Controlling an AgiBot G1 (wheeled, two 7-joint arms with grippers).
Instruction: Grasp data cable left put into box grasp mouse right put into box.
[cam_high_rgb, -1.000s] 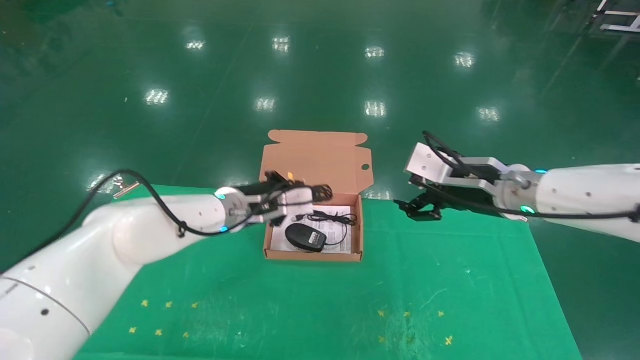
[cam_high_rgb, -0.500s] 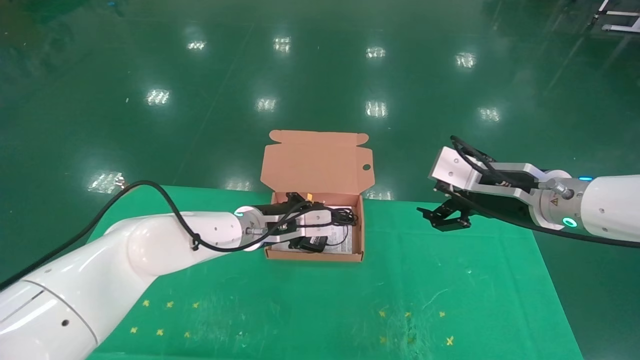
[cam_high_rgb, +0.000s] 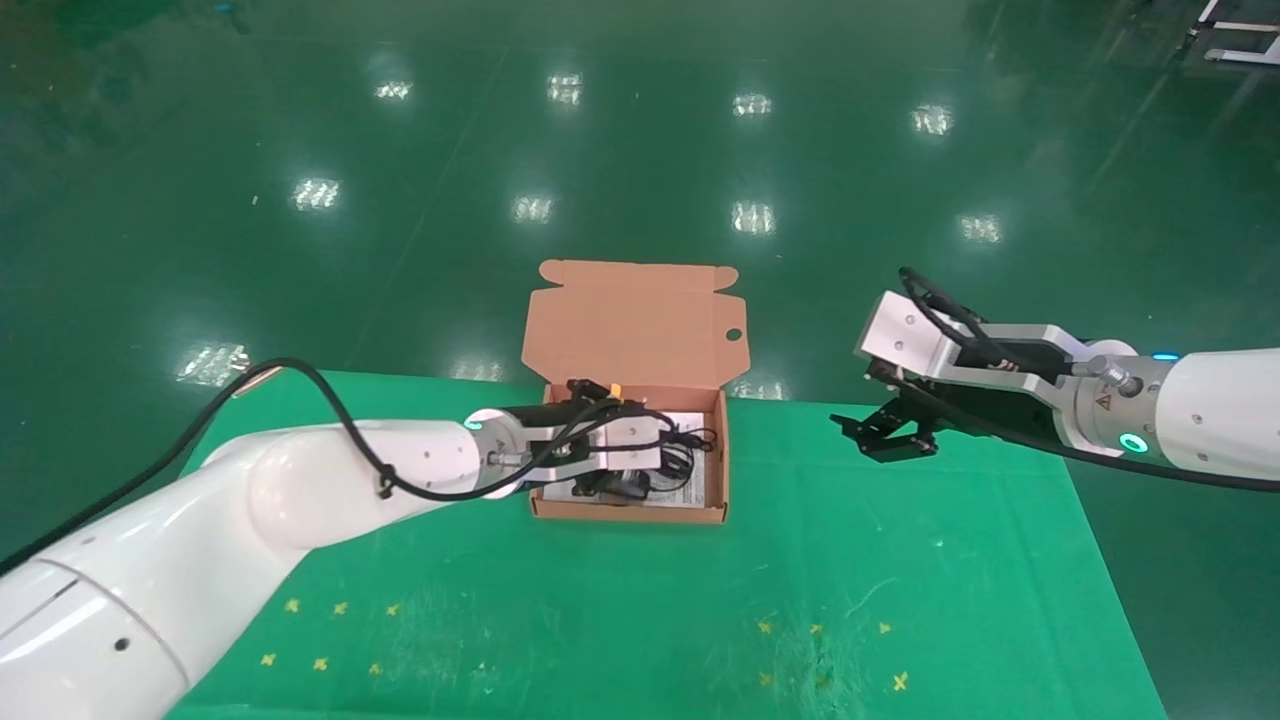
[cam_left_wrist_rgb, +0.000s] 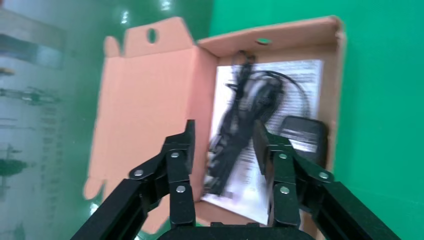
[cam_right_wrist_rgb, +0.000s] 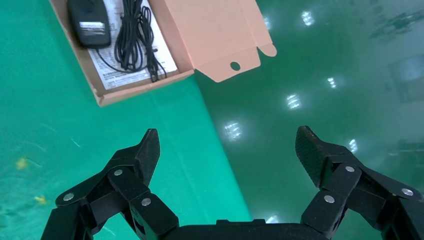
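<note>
The left gripper (cam_left_wrist_rgb: 222, 142) reaches forward with fingers spread; the right gripper (cam_right_wrist_rgb: 227, 150) hovers, spread wide.

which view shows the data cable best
The right wrist view: the data cable lies unblurred in the box beside the mouse. The left wrist view shows it blurred between the left gripper fingers; the head view mostly hides it behind that gripper.

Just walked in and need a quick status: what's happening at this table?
The left tool hangs open over the open box, and the data cable lies inside on the white sheet beside the mouse, which is upside down with its label up. The right tool hovers open and empty off to the box's right.
</note>
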